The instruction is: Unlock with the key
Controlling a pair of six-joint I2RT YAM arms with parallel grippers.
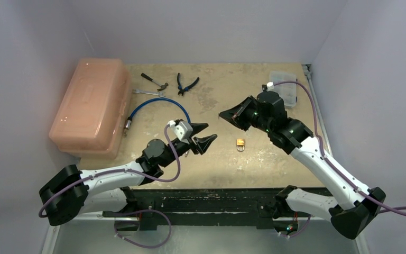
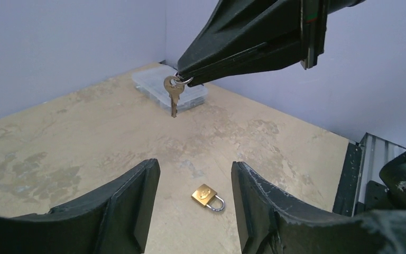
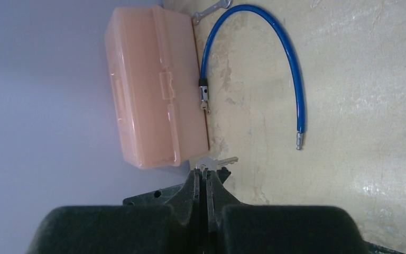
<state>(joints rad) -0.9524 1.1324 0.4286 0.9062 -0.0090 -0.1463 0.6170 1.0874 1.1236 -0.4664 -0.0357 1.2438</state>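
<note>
Key (image 2: 172, 92), thin silvery metal on a small ring, hangs in the air, pinched by the ring in the tightly closed tips of the right gripper (image 2: 184, 79). Left gripper (image 2: 195, 169) stands with its black wedge-shaped jaws apart, holding nothing. Small brass padlock (image 2: 208, 196) with a silver shackle lies flat on the scuffed tan surface (image 2: 58, 143) below.

Pale lilac walls (image 1: 201, 32) enclose worn, stained beige tabletop (image 1: 264, 169) on three sides; light soft, even.

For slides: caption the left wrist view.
Right gripper dangles the key; padlock lies on the table beyond open left fingers.
</note>
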